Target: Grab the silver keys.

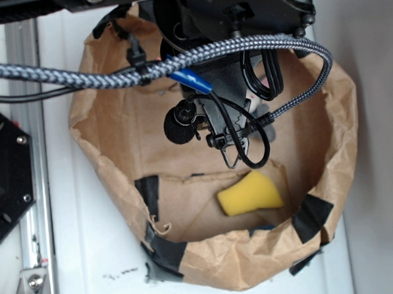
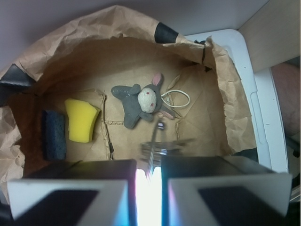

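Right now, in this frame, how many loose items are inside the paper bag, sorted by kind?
Yellow sponge wedge: 1
Dark blue scouring pad beside the sponge: 1
Grey plush mouse with pink ears: 1
Bunch of silver keys, blurred, hanging at the end effector: 1
Total: 4 items in the paper bag

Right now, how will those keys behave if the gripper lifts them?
The silver keys, blurred at the gripper, look loosely bunched, so they will probably dangle and swing. Being thin metal, they are likely slippery and may slide out of a partial pinch.
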`<state>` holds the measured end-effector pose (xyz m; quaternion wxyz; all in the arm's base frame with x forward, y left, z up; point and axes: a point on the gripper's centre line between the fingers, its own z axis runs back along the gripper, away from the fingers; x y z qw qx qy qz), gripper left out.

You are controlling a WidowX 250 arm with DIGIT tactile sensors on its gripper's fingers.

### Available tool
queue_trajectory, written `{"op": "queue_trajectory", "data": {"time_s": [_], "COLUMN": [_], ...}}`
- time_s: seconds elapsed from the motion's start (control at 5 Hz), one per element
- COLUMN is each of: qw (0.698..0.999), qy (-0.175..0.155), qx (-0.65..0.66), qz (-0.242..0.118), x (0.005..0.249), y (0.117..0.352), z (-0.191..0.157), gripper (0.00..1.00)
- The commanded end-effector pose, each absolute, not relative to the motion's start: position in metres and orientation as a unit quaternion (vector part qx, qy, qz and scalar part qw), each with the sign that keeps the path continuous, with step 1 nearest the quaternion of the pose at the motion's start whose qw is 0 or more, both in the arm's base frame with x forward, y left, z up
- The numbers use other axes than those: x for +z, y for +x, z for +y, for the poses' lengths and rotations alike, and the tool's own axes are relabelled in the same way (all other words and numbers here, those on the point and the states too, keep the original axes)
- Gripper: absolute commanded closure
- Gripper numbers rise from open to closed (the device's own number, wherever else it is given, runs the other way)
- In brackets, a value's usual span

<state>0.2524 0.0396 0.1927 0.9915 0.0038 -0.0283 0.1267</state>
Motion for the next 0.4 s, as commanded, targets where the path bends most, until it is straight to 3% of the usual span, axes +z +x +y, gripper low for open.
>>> {"op": "queue_trajectory", "data": {"time_s": [0.0,0.2], "qw": [0.992,0.991], "qy": [0.003,0.008], "qx": [0.117,0.122], "qz": [-0.054,-0.056], "x": [0.2066,0.2054], "y": [0.2603,0.2608], "z": [0.0418,0.0407], "gripper": [1.00,1.00]}}
